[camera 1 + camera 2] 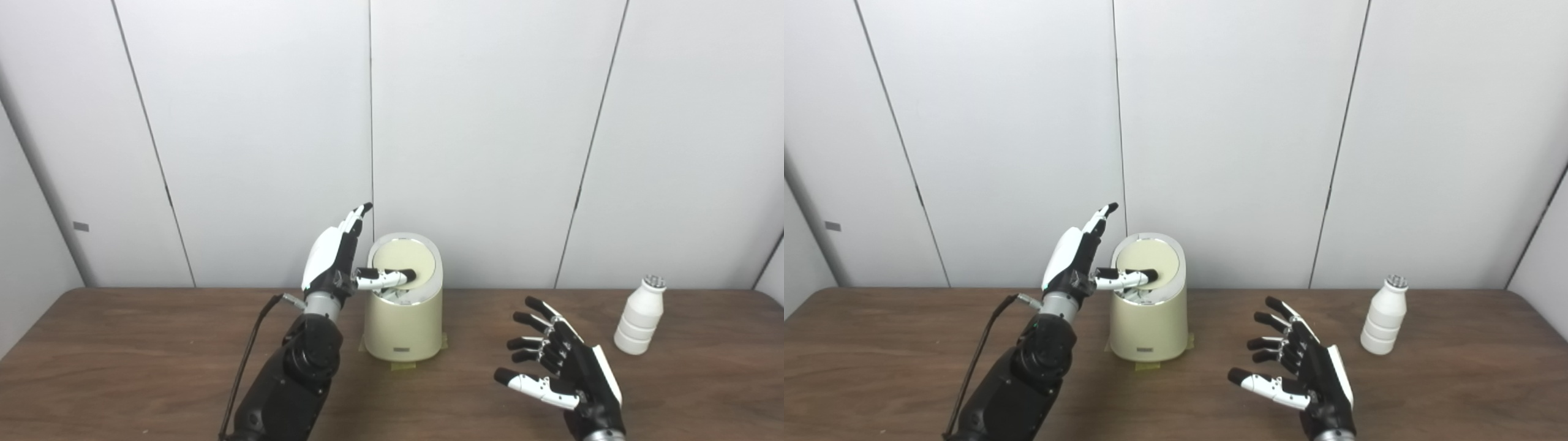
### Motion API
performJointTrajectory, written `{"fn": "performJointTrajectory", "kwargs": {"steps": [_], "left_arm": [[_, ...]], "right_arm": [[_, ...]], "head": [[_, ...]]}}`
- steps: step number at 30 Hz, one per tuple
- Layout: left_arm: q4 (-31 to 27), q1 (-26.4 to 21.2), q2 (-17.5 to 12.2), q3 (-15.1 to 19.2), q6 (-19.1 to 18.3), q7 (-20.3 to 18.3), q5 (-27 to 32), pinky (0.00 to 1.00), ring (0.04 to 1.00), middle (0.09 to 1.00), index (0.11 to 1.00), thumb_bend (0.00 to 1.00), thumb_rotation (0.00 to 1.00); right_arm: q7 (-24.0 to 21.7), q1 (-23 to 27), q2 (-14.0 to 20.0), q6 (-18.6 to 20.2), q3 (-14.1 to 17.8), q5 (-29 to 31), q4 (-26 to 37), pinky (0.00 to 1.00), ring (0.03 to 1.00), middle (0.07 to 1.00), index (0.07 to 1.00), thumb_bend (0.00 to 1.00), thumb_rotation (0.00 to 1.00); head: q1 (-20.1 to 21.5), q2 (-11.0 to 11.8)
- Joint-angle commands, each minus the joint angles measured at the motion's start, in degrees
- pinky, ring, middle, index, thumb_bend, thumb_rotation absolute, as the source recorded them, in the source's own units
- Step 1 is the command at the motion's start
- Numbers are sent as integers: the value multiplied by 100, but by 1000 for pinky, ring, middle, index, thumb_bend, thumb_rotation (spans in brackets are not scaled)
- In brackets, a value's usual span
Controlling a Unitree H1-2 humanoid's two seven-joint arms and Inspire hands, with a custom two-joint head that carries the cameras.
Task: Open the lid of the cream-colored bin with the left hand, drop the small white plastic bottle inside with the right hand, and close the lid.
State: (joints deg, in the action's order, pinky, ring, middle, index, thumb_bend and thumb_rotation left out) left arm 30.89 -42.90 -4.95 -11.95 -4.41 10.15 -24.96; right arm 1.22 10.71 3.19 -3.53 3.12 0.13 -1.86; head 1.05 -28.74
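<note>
i'm seeing my left hand (334,257) splayed wide, thumb lying across the cream bin (403,327) lid (404,262); right hand (563,361) hovering wide, holding nothing; white bottle (640,323) standing far right on the table (122,361).

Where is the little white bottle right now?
The little white bottle stands upright on the table's far right, beyond the open right hand and well right of the cream bin.

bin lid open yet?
Open. The lid is tipped up at the rear of the bin, the left hand thumb against it.
</note>
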Motion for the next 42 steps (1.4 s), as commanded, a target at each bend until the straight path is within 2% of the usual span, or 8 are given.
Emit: {"fn": "performJointTrajectory", "kwargs": {"steps": [1,9,15,19,28,33,37,42], "left_arm": [[-196,-328,-102,-97,-148,-135,-198,858,1000,1000,1000,818,0],[-456,-327,-339,-539,-787,-587,-652,708,883,1000,1000,856,0],[-525,-296,-455,-743,-931,-871,-764,805,938,1000,1000,881,0],[-538,-300,-495,-821,-973,-851,-874,783,930,1000,1000,887,0],[-941,-133,-180,36,-645,-252,-240,681,882,955,990,807,96],[-1449,85,104,710,-271,202,253,741,880,913,927,739,191],[-1997,480,72,1012,248,175,681,740,867,902,925,727,310],[-2917,1264,-57,1229,409,-120,1134,737,874,901,925,746,375]], "right_arm": [[47,187,-6,-80,-3,-52,232,547,596,774,835,777,110],[41,196,-28,-71,10,-19,232,547,600,777,844,802,143],[72,202,-18,-63,-6,-83,238,555,604,777,848,799,147],[75,216,-28,-85,-9,-68,215,538,599,771,841,793,130],[59,211,-16,-89,-9,-39,184,542,602,778,849,793,150],[65,221,6,-144,-10,-71,123,544,601,782,845,793,160],[61,243,21,-195,9,-50,59,560,603,783,842,787,153],[62,282,62,-231,45,-32,-39,575,607,789,847,786,173]], "head": [[7,-5],[12,-13],[10,-11],[2,4],[-17,41],[-40,49],[-38,61],[-92,56]]}}
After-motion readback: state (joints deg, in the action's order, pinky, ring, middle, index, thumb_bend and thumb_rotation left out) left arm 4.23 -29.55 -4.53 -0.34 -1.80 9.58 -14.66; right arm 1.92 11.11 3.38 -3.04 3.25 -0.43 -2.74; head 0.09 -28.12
